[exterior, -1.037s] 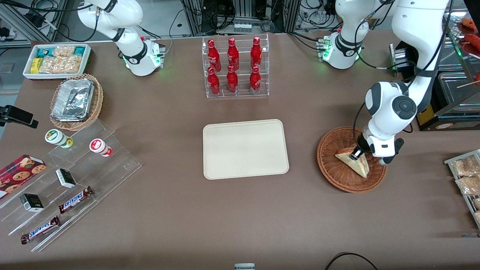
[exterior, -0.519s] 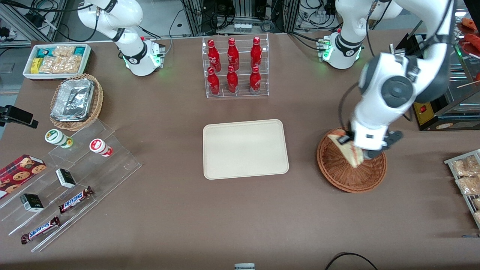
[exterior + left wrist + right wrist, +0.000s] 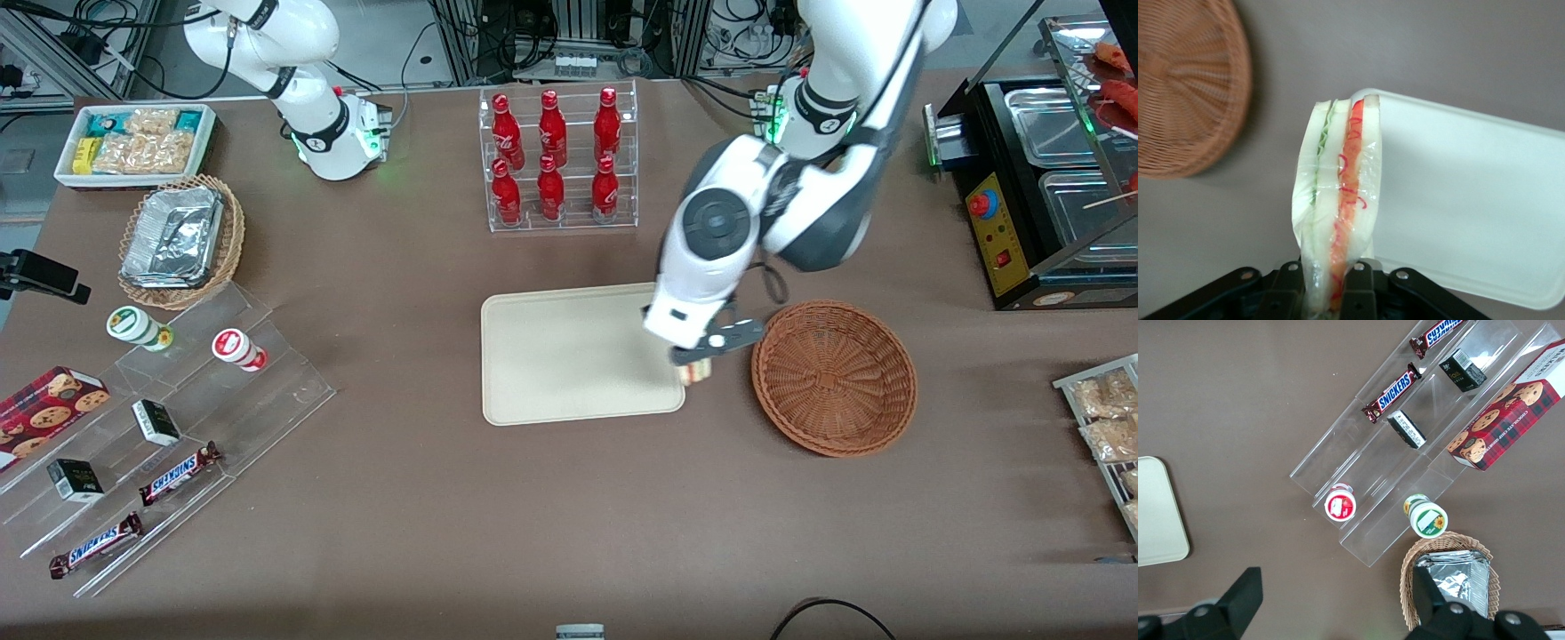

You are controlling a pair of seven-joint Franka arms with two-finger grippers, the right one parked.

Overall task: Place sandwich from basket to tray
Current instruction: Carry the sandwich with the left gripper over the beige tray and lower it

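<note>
Across brown bench (image 3: 444, 498), lifted clear of wicker basket (image 3: 833, 377) in the last second and carried toward 9 o'clock: sandwich (image 3: 1337, 207) pinched in closed jaws of gripper (image 3: 700, 363), now over tray (image 3: 569, 356) edge, lowering and release judged next.

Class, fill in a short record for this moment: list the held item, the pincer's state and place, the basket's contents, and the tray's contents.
Held item: plastic-wrapped triangular white-bread sandwich, hanging from the pincer
Pincer: shut on the sandwich, above the tray's edge nearest the basket
Round reddish-brown wicker basket: nothing in it
Flat cream rectangular tray: nothing on it yet
Stage: sandwich not yet set down
</note>
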